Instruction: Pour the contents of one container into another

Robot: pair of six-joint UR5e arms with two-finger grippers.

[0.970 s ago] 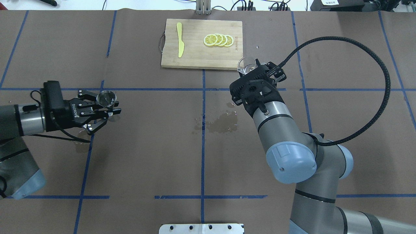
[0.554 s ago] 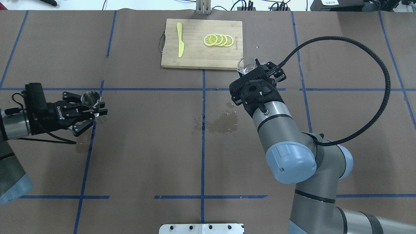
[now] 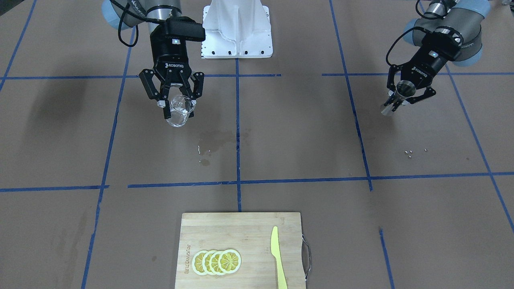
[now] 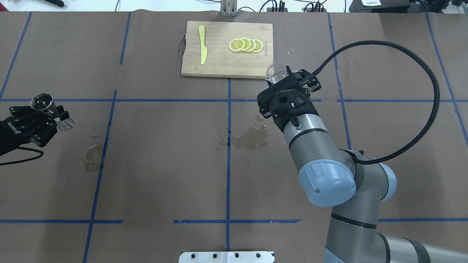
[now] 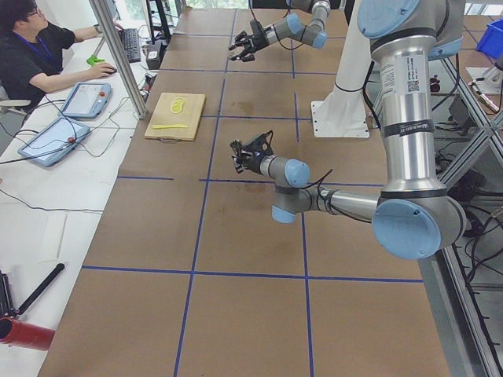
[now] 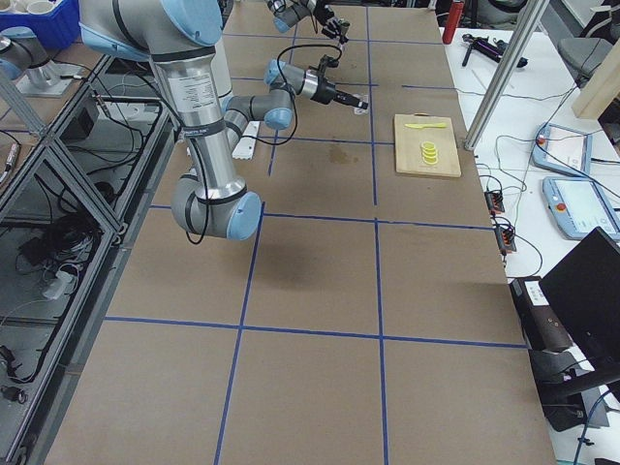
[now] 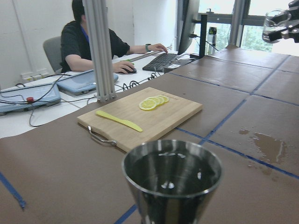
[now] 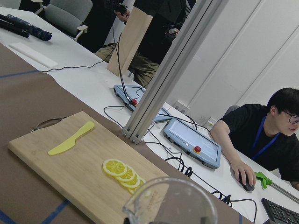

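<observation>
My right gripper (image 3: 176,103) is shut on the clear glass cup (image 3: 178,114), held above the table near the cutting board's corner. In the overhead view the cup (image 4: 276,71) pokes out past the right gripper (image 4: 289,78); its rim (image 8: 170,203) fills the bottom of the right wrist view. My left gripper (image 3: 401,98) is shut on the waist of the steel jigger (image 3: 402,87), far off at the table's left side. Overhead, the jigger (image 4: 42,102) and left gripper (image 4: 51,118) sit at the view's left edge. The jigger's mouth (image 7: 173,177) looks upright, dark inside with glints.
A wooden cutting board (image 4: 219,64) at the far middle carries lemon slices (image 4: 245,45) and a yellow knife (image 4: 202,44). Wet patches (image 4: 250,138) lie at mid-table, with a smaller stain and droplets (image 4: 93,153) near the left arm. A person (image 5: 31,39) sits at a desk beyond the table.
My left arm has drawn back to the left with the jigger in its grip, leaving droplets on the table in view. The right arm and cup have barely moved.
</observation>
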